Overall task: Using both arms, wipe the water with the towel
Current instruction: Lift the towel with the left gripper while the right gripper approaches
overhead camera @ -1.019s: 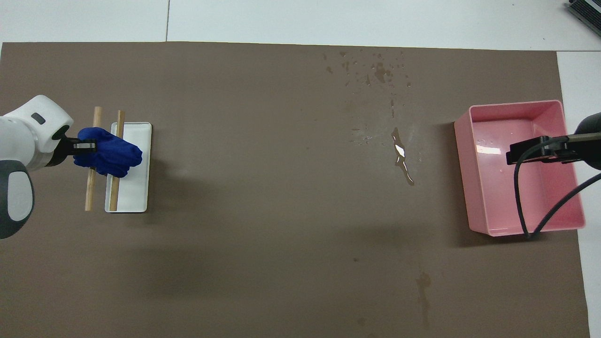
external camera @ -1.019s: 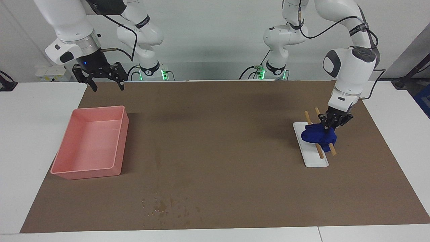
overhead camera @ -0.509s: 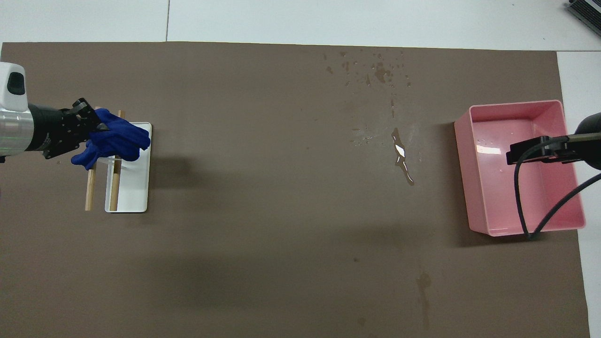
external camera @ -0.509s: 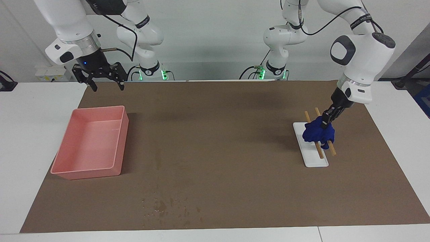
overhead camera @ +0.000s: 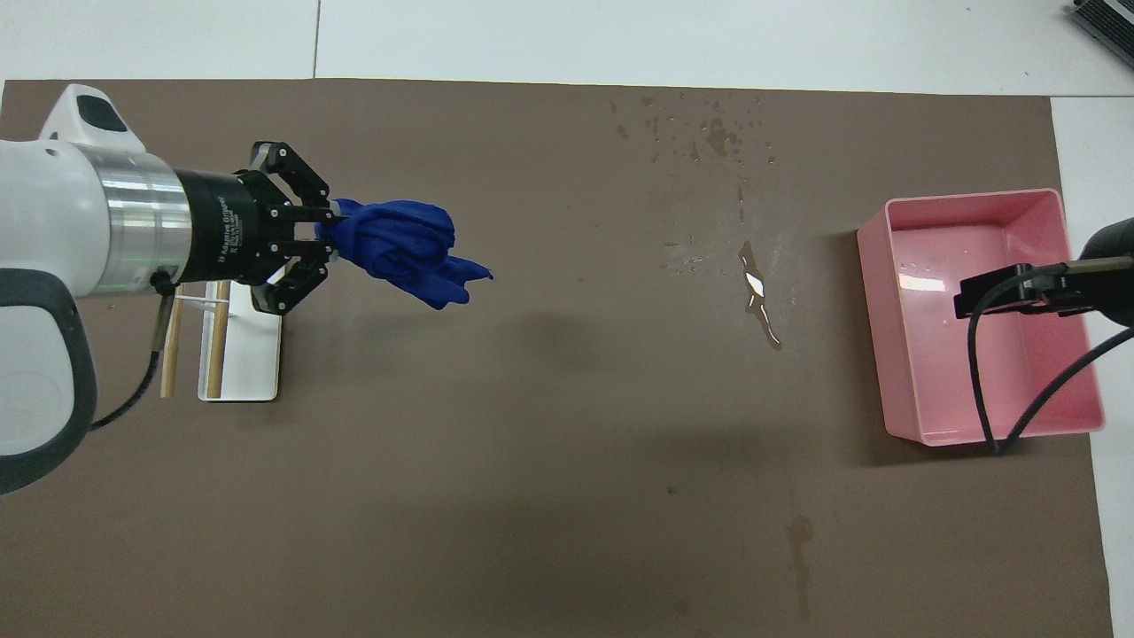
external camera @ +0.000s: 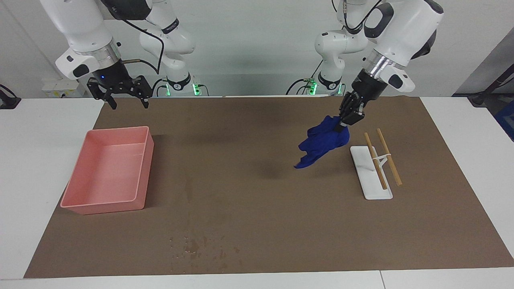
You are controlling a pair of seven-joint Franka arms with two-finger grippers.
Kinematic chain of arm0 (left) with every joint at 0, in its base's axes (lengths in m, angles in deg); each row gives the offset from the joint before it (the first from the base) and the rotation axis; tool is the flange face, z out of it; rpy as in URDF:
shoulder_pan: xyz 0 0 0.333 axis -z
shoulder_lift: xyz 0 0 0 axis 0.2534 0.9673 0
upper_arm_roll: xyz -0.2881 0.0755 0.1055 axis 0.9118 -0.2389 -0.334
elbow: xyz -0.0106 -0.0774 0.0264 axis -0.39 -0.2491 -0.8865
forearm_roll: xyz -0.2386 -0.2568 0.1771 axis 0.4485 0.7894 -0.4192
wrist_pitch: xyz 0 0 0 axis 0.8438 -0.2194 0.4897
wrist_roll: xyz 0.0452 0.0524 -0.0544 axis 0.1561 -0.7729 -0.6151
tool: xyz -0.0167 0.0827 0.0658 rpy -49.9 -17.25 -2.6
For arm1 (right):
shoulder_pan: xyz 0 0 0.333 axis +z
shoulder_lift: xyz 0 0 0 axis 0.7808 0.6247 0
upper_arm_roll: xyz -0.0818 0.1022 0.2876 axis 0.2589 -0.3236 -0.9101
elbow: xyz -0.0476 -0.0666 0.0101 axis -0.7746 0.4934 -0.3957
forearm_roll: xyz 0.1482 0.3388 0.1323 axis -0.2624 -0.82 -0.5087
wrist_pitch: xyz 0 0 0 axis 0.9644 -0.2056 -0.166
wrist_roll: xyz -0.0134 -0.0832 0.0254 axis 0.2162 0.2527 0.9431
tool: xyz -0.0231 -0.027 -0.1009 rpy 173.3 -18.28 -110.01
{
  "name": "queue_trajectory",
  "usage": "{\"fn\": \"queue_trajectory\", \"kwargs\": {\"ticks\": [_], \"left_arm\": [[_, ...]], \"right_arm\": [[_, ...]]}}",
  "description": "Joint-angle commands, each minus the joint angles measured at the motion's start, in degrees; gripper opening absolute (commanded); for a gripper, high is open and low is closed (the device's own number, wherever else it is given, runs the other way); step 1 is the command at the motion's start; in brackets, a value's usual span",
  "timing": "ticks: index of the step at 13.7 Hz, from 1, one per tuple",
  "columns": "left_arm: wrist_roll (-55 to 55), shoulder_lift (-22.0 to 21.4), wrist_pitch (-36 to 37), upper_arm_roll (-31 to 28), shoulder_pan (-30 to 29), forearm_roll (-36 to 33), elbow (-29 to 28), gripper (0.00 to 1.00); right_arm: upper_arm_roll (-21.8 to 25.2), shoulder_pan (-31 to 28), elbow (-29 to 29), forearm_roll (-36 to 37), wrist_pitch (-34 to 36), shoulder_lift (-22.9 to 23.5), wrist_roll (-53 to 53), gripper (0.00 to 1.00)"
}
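Crumpled blue towel (external camera: 321, 141), soft folds

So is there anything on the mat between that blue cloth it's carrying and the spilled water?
Nothing visible. The left hand holds the blue towel in the air over bare brown mat. The water lies toward the right arm's end; the pink bin sits past it, and the white rack is off the path.

The blue towel (external camera: 321, 141) is soft, crumpled cloth. The brown mat (external camera: 257, 192) looks like matt paper, darkened where water (overhead camera: 757, 292) glints on it. The pink bin (external camera: 108, 170) is smooth, faintly glossy plastic. Two bare wooden rails run lengthwise on a glossy white rack (external camera: 371, 188).
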Motion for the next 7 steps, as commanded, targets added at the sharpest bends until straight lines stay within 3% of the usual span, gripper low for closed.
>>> {"fn": "queue_trajectory", "kwargs": {"ticks": [1, 4, 7], "left_arm": [[11.64, -1.10, -0.03, 3.38, -0.06, 4.61, -0.16, 0.00], [17.03, -1.63, -4.16, 7.95, 0.03, 5.59, -1.91, 0.00], [18.88, -2.94, -5.74, 11.83, 0.03, 5.59, -3.84, 0.00]], "right_arm": [[-0.39, -0.10, -1.42, -0.61, -0.32, -1.41, -1.42, 1.00], [-0.65, 2.26, -3.43, -4.20, -1.45, -1.93, -10.27, 1.00], [-0.65, 4.63, -9.14, -15.27, -12.59, -2.55, -25.82, 1.00]]}}
